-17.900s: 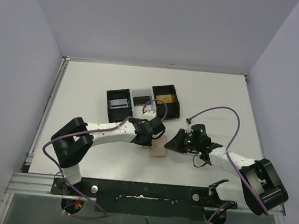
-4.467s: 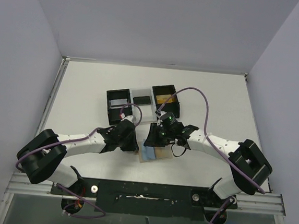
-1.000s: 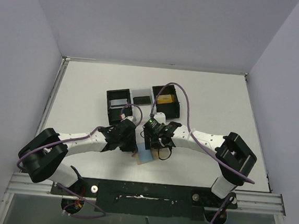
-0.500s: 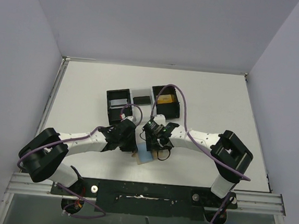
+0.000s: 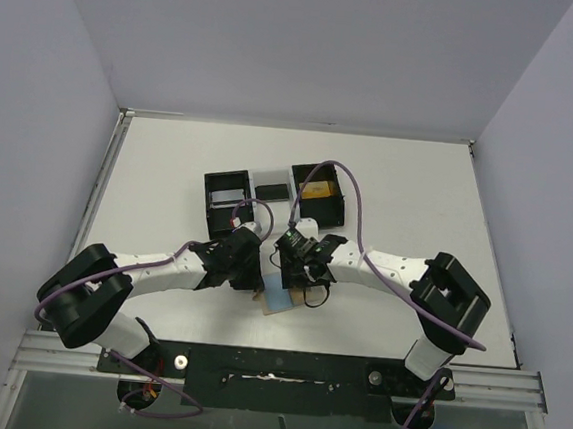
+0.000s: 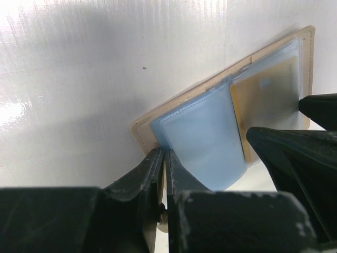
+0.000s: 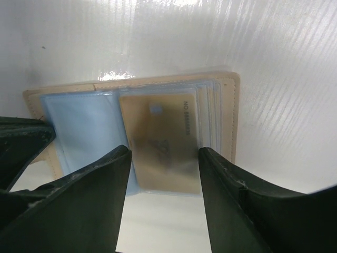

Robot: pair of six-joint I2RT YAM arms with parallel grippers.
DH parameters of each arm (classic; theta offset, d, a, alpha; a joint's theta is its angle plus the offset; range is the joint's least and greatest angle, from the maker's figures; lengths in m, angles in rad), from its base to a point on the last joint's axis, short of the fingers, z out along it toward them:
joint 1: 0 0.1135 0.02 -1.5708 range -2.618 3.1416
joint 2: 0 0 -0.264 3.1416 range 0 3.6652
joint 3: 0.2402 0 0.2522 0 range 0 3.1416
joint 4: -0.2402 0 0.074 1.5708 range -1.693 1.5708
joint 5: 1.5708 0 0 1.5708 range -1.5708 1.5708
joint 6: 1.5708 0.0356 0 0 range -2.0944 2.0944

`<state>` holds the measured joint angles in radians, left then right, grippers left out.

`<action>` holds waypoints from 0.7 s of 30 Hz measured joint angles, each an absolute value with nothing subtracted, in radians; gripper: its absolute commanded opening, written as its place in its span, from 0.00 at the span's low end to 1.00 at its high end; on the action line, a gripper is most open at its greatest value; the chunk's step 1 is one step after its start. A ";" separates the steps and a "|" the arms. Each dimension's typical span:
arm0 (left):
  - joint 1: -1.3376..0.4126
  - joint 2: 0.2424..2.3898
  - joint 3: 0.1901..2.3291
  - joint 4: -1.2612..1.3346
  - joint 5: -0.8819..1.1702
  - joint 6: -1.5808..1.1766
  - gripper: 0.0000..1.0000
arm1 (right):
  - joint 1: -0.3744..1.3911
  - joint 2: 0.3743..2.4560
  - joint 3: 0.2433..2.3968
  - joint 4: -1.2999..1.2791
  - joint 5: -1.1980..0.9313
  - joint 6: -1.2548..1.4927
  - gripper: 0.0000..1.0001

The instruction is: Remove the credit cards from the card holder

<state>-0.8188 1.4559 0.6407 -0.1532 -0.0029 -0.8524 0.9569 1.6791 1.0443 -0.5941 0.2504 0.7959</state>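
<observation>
The tan-brown card holder (image 5: 281, 299) lies open on the table near the front. In the left wrist view its tan edge (image 6: 141, 126) frames a light blue-grey panel (image 6: 202, 134), card or sleeve I cannot tell, and a gold credit card (image 6: 266, 97) under clear plastic. My left gripper (image 6: 164, 153) is shut, pinching the holder's left flap edge; it also shows in the top view (image 5: 253, 277). My right gripper (image 7: 163, 158) is open, with its jaws on either side of the gold card (image 7: 163, 134), just above it; it also shows in the top view (image 5: 288, 269).
A black-and-white three-compartment tray (image 5: 208, 203) stands behind the grippers, with something yellow in its right compartment (image 5: 316, 189). Both arms meet over the holder, their fingers close together. Purple cables loop above the wrists.
Since the oldest frame the holder has been opened and my right gripper has moved left over it. In the last second my left gripper has closed and my right gripper has moved a little.
</observation>
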 measured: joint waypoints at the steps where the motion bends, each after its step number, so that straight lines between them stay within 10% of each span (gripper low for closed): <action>1: -0.818 1.456 0.641 -0.153 -0.002 -0.852 0.04 | 0.957 1.672 1.042 -0.593 0.245 0.796 0.54; 21: -0.816 1.457 0.641 -0.153 0.002 -0.852 0.04 | 0.925 1.562 0.955 -0.521 0.162 0.810 0.43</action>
<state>-0.8162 1.4567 0.6407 -0.1528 0.0017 -0.8524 0.9253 1.5623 0.9546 -0.5209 0.1616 0.8101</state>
